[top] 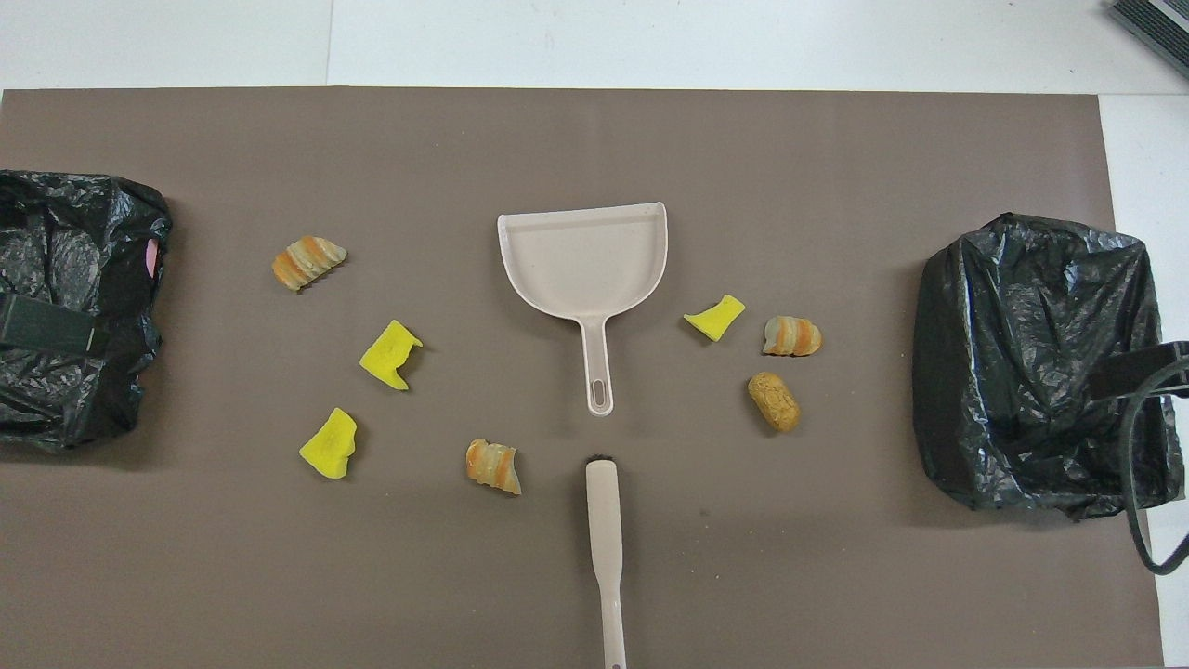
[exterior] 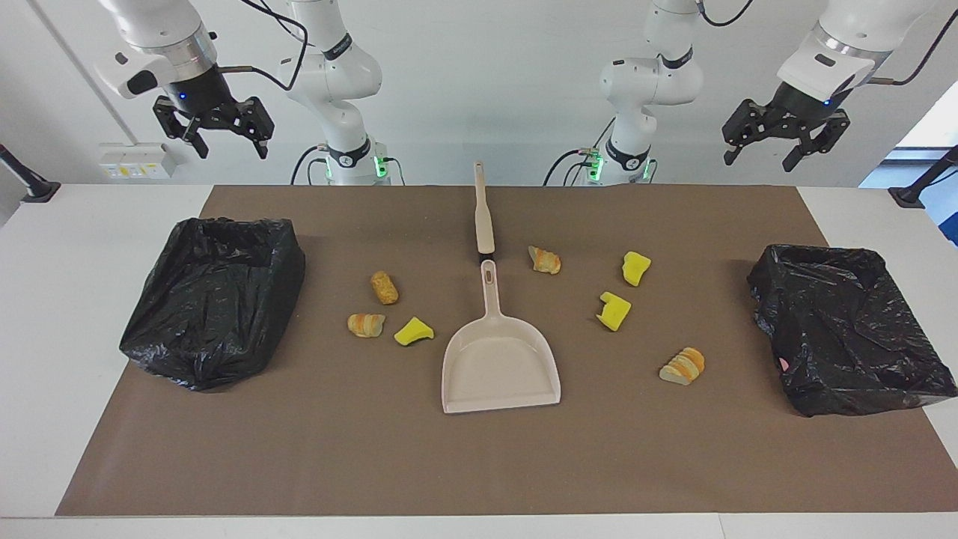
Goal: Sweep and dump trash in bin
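Several bits of trash lie scattered on the brown mat around a beige dustpan. They are yellow sponge chunks and tan bread pieces. A beige brush lies in line with the pan's handle, nearer to the robots. One black-bagged bin stands at the right arm's end, another bin at the left arm's end. My right gripper hangs open high over its bin. My left gripper hangs open high over the other. Neither holds anything.
The brown mat covers most of the white table. A black cable loops over the mat's edge by the bin at the right arm's end. Bare mat stretches from the dustpan's mouth to the table edge farthest from the robots.
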Controlling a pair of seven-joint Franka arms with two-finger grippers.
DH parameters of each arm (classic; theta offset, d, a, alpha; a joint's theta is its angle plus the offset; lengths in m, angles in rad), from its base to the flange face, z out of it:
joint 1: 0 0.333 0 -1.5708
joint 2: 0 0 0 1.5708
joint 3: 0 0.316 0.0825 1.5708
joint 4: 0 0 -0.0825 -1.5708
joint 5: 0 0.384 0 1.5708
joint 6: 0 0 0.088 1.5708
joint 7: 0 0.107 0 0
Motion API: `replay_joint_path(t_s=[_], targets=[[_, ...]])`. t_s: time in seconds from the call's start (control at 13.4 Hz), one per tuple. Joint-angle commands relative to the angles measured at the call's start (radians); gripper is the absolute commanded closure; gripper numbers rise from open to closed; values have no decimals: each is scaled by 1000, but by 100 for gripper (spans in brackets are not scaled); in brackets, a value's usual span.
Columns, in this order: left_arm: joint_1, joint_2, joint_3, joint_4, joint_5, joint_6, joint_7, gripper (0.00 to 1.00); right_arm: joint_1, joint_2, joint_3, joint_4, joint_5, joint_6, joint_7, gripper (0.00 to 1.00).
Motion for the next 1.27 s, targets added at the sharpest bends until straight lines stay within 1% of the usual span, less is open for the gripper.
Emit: replay_joint_path(t_s=[0.0,0.3,0.45,0.82,1.19], targets=[[4,-17,-3,-10,18,-14,5,0,-9,-16,1,-15,9,3,-27,0],[4,-17,-3,-10,17,-14,5,0,-9,-24,4,-29,15,6,-19,0],[4,-17,-3,-10,17,-14,5,0,-12,-31,-2,-37,60,6,-16,0],[4,-17,-3,-10,17,-14,5,0,1,-48,3,-61,55,8,-16,0],[4,-17,-3,-10,18,-14,5,0,5,-42,15,-63,43,27,-53,0]])
